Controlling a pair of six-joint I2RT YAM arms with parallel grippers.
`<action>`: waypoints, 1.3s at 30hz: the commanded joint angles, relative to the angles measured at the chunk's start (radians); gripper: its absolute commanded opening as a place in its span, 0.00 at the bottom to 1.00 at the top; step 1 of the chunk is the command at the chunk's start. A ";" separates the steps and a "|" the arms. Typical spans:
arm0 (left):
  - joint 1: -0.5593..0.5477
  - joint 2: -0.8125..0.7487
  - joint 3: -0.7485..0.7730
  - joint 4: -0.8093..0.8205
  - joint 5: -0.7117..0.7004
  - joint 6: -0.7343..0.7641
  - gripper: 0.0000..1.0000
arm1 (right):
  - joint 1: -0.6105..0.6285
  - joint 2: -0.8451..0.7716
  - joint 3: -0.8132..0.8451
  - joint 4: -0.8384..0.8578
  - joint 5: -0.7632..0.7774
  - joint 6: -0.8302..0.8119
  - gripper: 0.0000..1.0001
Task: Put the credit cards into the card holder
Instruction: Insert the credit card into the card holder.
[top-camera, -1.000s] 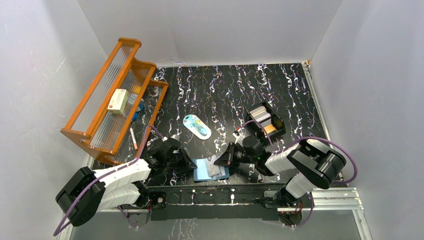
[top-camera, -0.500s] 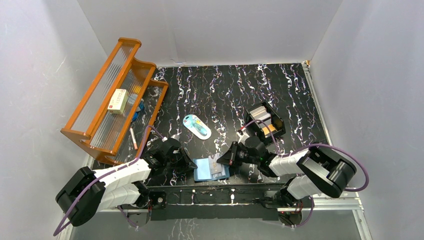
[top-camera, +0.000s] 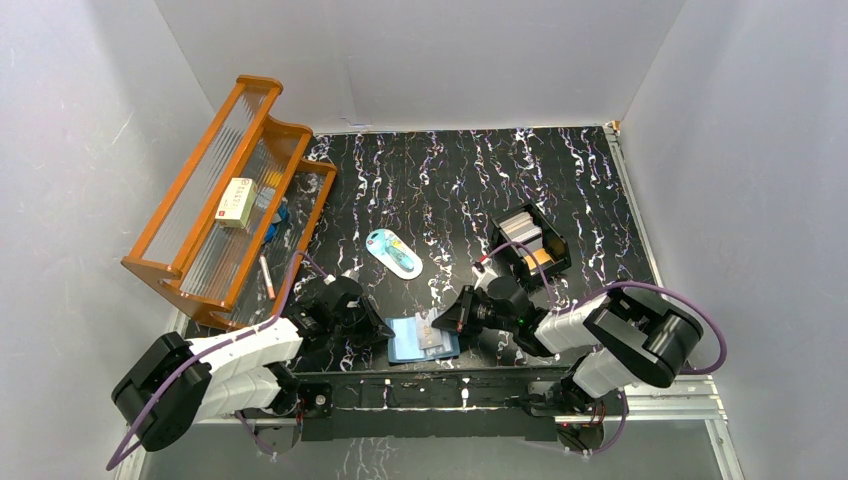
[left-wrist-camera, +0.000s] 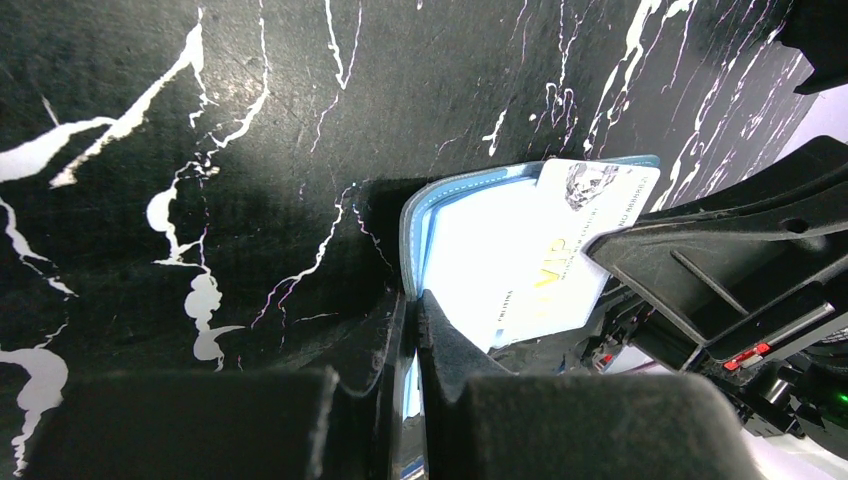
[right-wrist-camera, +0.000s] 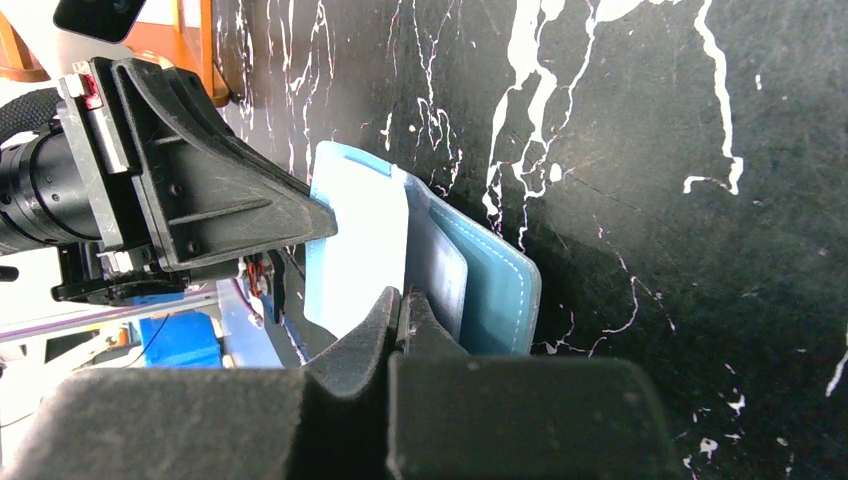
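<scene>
Top external view: found card holder (top-camera: 421, 339) flat between both grippers. Noted left gripper (left-wrist-camera: 411, 300) clenched on its left flap, right gripper (right-wrist-camera: 402, 298) pinching credit card (right-wrist-camera: 437, 270) at its right edge, long axis aimed leftward across holder.

left arm (top-camera: 245, 345): white links, black joints | right arm (top-camera: 565, 325): same | fingers (left-wrist-camera: 447, 345): black | cables (top-camera: 287, 285): purple

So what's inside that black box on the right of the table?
In the black box: a pale grey stack of cards at its far end, an orange-tan card at its near end. Anything beneath them is covered, so no count.
</scene>
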 joint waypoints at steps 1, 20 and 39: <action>-0.016 0.001 -0.007 -0.005 -0.008 -0.007 0.00 | 0.026 0.009 -0.012 0.019 0.028 -0.007 0.00; -0.033 0.006 -0.008 -0.002 -0.039 -0.039 0.00 | 0.078 -0.072 -0.044 -0.063 0.066 0.028 0.00; -0.061 0.020 0.010 0.007 -0.052 -0.049 0.00 | 0.087 0.001 0.042 -0.116 0.076 0.018 0.15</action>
